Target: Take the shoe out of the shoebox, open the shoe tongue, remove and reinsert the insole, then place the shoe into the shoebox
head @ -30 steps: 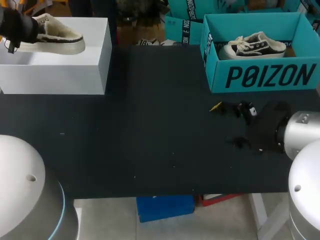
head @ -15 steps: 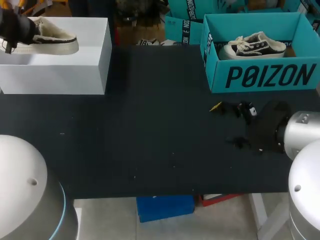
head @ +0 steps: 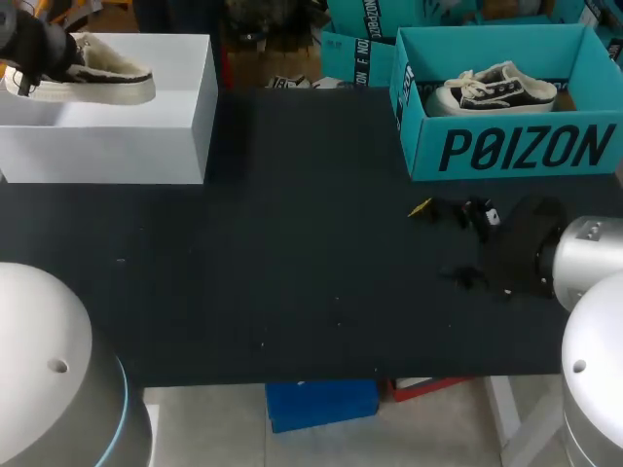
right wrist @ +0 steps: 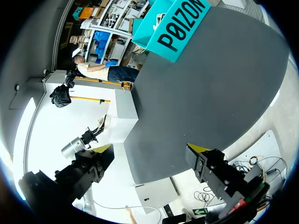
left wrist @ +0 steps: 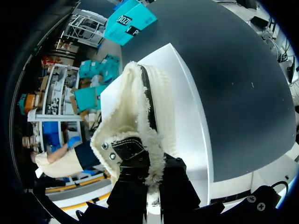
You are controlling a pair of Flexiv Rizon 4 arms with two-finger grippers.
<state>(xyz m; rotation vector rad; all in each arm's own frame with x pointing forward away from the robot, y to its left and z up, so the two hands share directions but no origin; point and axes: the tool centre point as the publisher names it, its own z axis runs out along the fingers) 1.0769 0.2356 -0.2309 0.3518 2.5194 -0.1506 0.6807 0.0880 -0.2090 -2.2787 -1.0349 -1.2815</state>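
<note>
- While the left gripper (head: 41, 53) clamps the fleecy collar of the cream shoe (head: 97, 78) between its fingers, the shoe hangs roughly level over the top of the white box (head: 146, 136) in the upper left of the frame.
- That grip at the collar's end appears chosen to leave the rest of the opening free for work on the tongue and insole.
- At the right edge, the right gripper (right wrist: 150, 149) hovers over the dark table (head: 292, 272) with its yellow-tipped fingers spread wide and nothing between them, seemingly waiting to assist.
- At upper right, well apart from the shoe, a teal box (head: 506, 146) holds a black-and-white sneaker (head: 496, 88).
</note>
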